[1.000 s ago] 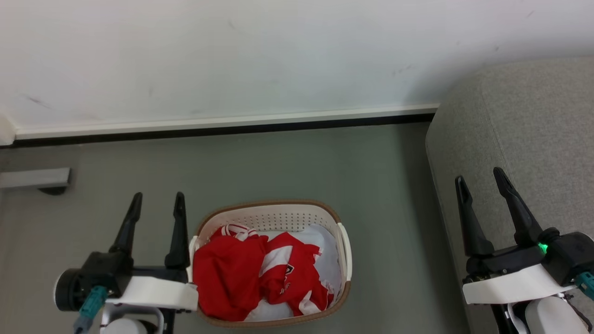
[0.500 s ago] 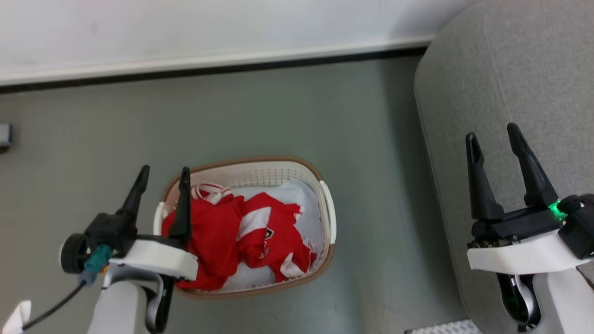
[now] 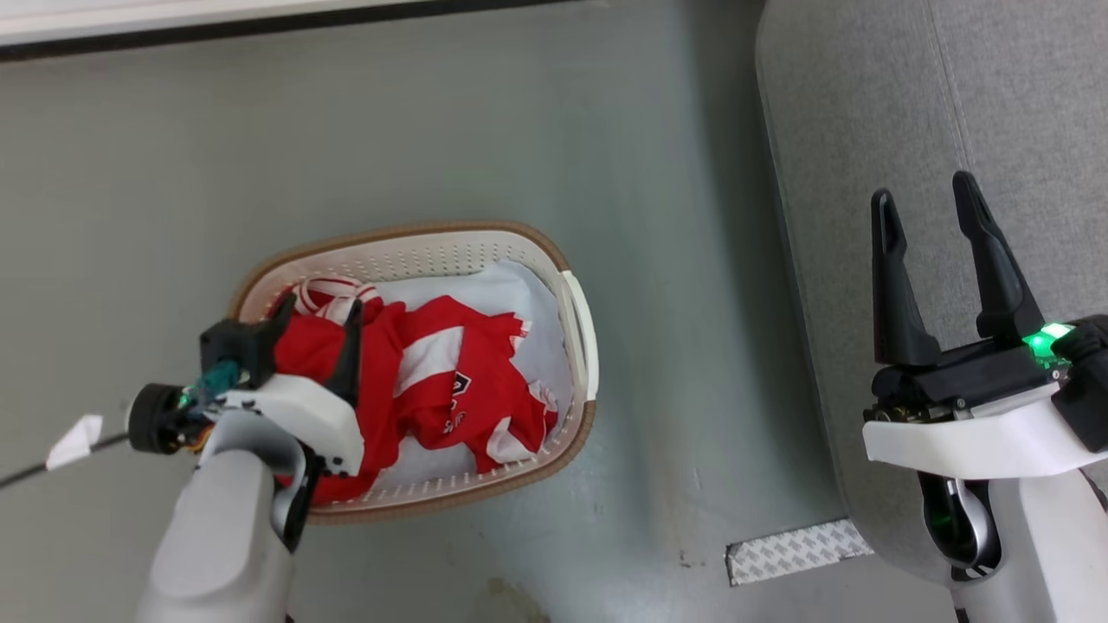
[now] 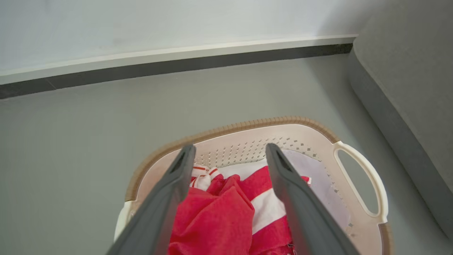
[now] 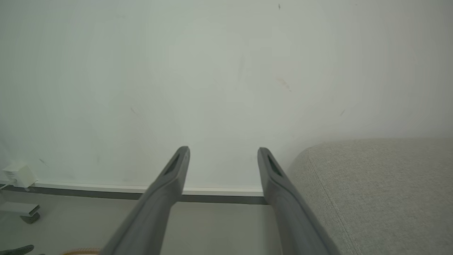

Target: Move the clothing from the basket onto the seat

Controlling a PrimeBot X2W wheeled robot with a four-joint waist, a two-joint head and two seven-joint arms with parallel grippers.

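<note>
Looking at the head view: oval cream-white perforated plastic basket (image 3: 407,232) with brown rim sits on the grey floor (image 3: 433,112), apart from the large grey woven-fabric seat (image 3: 866,104) on the right. Its white side handle (image 3: 582,337) faces the seat. Bright red fabric clothing (image 3: 450,381) with white bands lies bunched inside the basket, on a flat pale white pad (image 3: 541,346); a small dark logo faces up. Robot's left pincer (image 3: 318,311) hangs over the basket's left part, fingers apart above the red fabric; can't tell here whether the tips touch it. Robot's right pincer (image 3: 923,190) is over the seat's edge, fingers apart, nothing between them. Pale patterned strip (image 3: 792,549) lies on the floor just beside the seat's base.

Left wrist view: both dark fingers spread wide, red clothing in the gap below them, nothing clamped. Seat at far right, clear of the basket. White wall (image 4: 177,24) and dark skirting (image 4: 177,65) behind.

Right wrist view: fingers spread, empty, pointing at the wall. Seat's rounded corner at lower right. Small white box (image 5: 19,175) sits low on the wall, far left.
</note>
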